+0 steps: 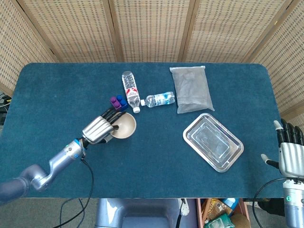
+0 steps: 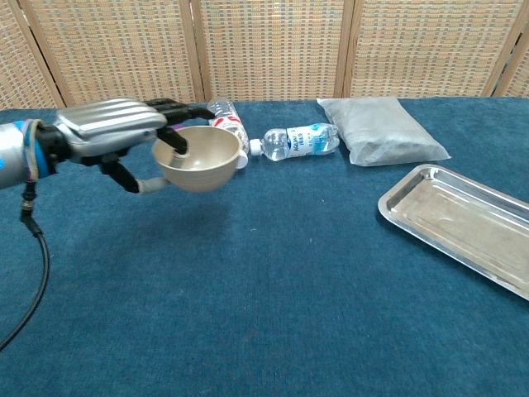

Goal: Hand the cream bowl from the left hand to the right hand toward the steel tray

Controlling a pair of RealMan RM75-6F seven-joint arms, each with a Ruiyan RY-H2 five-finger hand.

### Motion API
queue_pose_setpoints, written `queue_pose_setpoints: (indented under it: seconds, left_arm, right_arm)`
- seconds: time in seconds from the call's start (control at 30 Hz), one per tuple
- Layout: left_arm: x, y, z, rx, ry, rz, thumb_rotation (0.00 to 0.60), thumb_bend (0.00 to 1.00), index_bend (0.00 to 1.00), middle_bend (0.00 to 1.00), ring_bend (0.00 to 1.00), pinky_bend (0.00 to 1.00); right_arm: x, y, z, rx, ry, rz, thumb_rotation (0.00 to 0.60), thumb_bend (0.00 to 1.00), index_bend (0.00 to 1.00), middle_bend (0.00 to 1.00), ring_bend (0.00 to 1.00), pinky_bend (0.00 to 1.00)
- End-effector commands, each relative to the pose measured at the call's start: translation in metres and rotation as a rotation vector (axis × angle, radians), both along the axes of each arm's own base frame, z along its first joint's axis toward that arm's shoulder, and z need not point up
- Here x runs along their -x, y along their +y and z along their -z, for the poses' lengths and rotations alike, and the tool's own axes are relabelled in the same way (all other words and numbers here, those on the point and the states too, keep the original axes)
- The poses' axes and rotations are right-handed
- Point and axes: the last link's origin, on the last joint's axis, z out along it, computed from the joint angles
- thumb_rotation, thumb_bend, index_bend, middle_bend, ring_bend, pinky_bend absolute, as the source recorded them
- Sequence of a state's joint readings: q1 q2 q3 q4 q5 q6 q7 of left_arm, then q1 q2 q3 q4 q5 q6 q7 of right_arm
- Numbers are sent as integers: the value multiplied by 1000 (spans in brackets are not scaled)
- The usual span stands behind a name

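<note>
My left hand (image 1: 98,129) (image 2: 111,124) holds the cream bowl (image 1: 123,126) (image 2: 198,156) by its rim, fingers hooked inside and thumb under, lifted above the blue cloth near the table's middle. The steel tray (image 1: 213,141) (image 2: 463,225) lies empty to the right of it, well apart. My right hand (image 1: 289,150) hovers open off the table's right front corner, fingers straight; only the head view shows it.
Behind the bowl lie two plastic bottles (image 1: 131,90) (image 1: 160,99) and a purple-and-blue block (image 1: 118,102), the block partly hidden in the chest view. A clear bag (image 1: 191,88) (image 2: 380,130) lies behind the tray. A cable (image 2: 29,273) hangs from the left arm.
</note>
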State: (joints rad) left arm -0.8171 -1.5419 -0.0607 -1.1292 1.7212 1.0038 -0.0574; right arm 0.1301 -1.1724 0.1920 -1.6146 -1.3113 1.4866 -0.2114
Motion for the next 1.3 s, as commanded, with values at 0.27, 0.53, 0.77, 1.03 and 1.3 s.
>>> queue_pose_setpoints:
  seconds: [0.27,0.53,0.77,1.03,1.3]
  left_arm:
    - [-71,-6,70,123,116,215,600,476,692,0,0,0]
    - [-73,-5,88,149,160,198,600,165,450,0,0,0]
    - [-76,-7,76,180,118,141,600,0,0,0,0,0]
    - [-63,1,-7,68,-48,75,600,0,0,0,0,0]
    - [14,-9,-112,-189,-184,-234,600,0,0,0,0,0]
  right_arm:
    - [9,-1,-7,26,-8,41,600,0,0,0,0,0]
    - [10,-3,-8,30,-8,49,600,0,0,0,0,0]
    - [9,-2,-8,32,-9,47,600,0,0,0,0,0]
    - [6,-1,-3,0,8,38,600,0,0,0,0,0]
    - [-3,-7,11,-47,36,35,600,0,0,0,0,0]
